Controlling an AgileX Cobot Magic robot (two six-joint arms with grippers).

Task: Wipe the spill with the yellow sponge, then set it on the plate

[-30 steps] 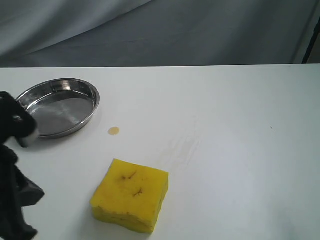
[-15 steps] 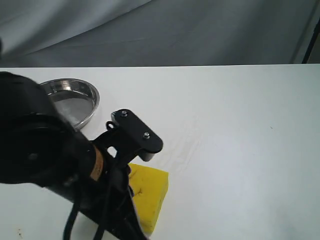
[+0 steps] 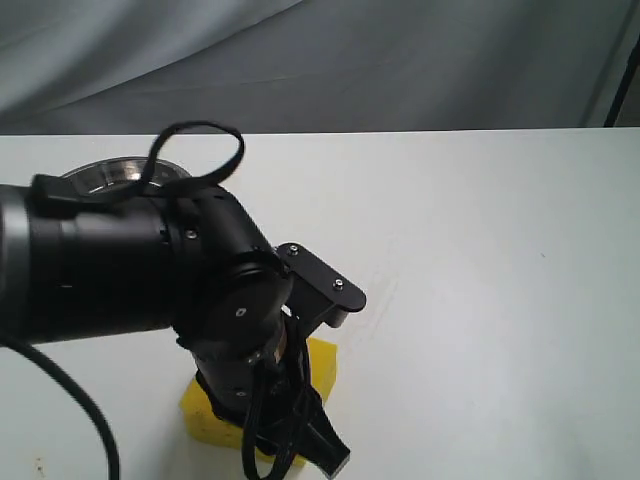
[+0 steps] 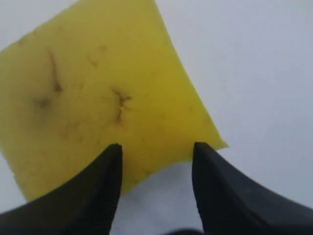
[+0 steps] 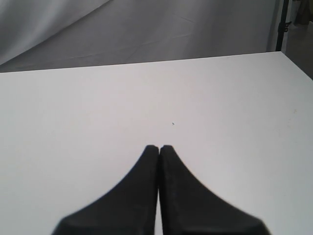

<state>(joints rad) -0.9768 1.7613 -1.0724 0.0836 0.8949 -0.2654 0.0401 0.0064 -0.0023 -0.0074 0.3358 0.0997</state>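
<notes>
The yellow sponge (image 4: 98, 93) lies flat on the white table, brown marks on its top face. My left gripper (image 4: 156, 147) hovers open over one edge of it, one fingertip (image 4: 113, 154) above the foam and the other (image 4: 200, 156) over bare table near a corner. In the exterior view my left arm (image 3: 200, 290) covers most of the sponge (image 3: 322, 362); only yellow slivers show. The spill is hidden behind the arm. Just the far rim of the plate (image 3: 105, 168) peeks out. My right gripper (image 5: 159, 147) is shut on nothing above empty table.
A grey cloth backdrop (image 3: 400, 60) hangs behind the table's far edge. A black cable loop (image 3: 195, 150) arcs above my left arm. The white tabletop (image 3: 500, 280) stretches to the right, with a tiny dark speck (image 3: 543, 256) on it.
My left arm has swung in from the left edge over the sponge, now hiding the spill and most of the plate. The sponge has not moved.
</notes>
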